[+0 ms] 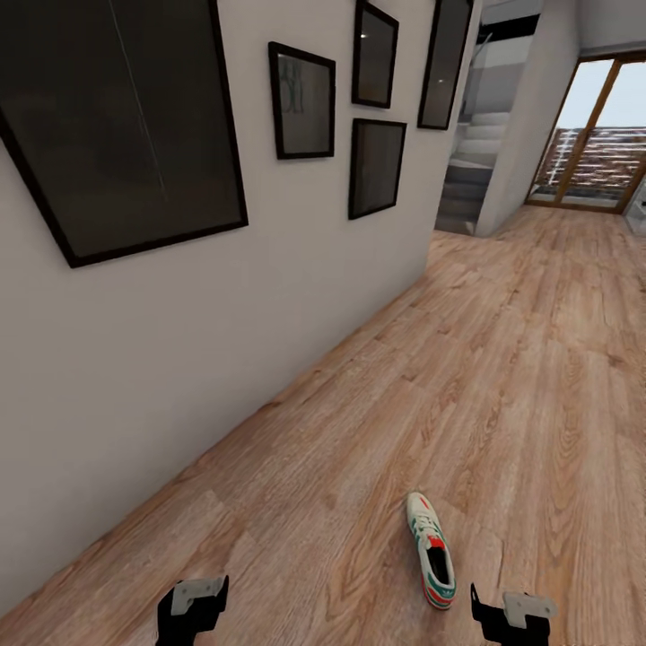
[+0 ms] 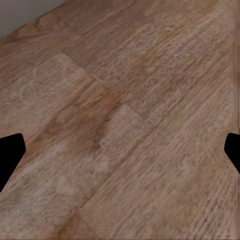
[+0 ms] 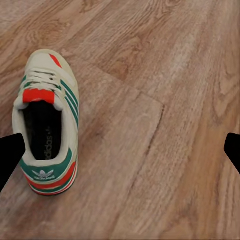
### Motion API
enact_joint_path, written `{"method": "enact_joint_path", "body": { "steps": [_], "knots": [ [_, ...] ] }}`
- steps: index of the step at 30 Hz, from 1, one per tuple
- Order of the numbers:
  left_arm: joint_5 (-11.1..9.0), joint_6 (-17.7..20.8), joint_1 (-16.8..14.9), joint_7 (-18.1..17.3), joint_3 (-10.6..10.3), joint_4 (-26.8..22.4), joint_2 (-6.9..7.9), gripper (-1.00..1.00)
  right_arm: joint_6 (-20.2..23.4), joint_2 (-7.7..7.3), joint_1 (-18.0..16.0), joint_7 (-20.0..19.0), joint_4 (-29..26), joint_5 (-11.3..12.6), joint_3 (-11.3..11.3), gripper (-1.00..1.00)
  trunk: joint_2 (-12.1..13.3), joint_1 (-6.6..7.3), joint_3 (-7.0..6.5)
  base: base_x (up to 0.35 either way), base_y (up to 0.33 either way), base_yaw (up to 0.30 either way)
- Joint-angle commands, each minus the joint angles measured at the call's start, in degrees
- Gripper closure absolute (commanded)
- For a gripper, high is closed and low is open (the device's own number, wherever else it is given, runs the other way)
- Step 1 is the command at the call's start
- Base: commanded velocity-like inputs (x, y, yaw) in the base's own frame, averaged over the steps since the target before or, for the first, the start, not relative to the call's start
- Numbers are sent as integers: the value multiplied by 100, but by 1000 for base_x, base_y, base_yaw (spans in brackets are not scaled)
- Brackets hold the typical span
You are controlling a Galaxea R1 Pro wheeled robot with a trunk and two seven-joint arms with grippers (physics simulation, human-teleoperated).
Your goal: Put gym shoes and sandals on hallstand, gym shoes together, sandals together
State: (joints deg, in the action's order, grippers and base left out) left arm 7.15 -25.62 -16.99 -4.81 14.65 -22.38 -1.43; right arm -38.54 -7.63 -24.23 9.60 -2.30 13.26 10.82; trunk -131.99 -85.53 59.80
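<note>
One gym shoe (image 1: 431, 549), white with green stripes and red-orange patches, lies upright on the corridor floor (image 1: 502, 377), toe pointing away from me. My right gripper (image 3: 120, 152) hovers open above the floor, and the shoe (image 3: 47, 130) sits just beside one of its fingertips (image 3: 10, 157) without touching it. My left gripper (image 2: 120, 152) is open over bare planks, nothing between its fingers. Low in the head view, both grippers show: left (image 1: 191, 608), right (image 1: 511, 615), with the shoe between them, nearer the right. The sandals and the hallstand are out of view.
A white wall (image 1: 179, 359) with several black-framed pictures (image 1: 117, 117) runs along my left. Stairs (image 1: 471, 170) rise behind the wall's end. A glass door (image 1: 597, 135) stands at the far right. Wood floor stretches ahead and to the right.
</note>
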Motion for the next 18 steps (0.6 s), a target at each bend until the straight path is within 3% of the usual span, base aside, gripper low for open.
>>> {"method": "enact_joint_path", "body": {
  "steps": [1,2,6,9,11,13,18],
  "knots": [
    [61,-7,-15,-30,49,-4,-15,-100,-9,-1,-2,24,-2,33,49,-100,-2,1,4,0,14,-24],
    [66,13,-38,-34,46,-12,-33,-100,-5,2,-2,24,-12,31,49,-100,-2,1,4,0,9,-16],
    [75,177,-622,-39,28,-227,-205,-100,44,5,-2,1,-531,15,53,-100,-2,1,3,0,4,-7],
    [67,684,-1247,-28,17,-302,-290,-100,413,7,-2,-5,-1182,6,58,-100,-2,1,3,0,1,-2],
    [54,1214,-1690,-52,19,-352,-322,-100,1135,5,-7,-9,-1720,6,57,-100,-2,1,3,0,0,0],
    [40,1666,-2087,-83,16,-383,-381,-100,2185,0,-34,-14,-2384,9,56,-100,-2,1,3,0,0,0],
    [55,1903,-2507,-95,5,-393,-574,-100,3186,-2,-51,-12,-3267,10,60,-100,-2,1,3,0,0,0]
  ]
}}
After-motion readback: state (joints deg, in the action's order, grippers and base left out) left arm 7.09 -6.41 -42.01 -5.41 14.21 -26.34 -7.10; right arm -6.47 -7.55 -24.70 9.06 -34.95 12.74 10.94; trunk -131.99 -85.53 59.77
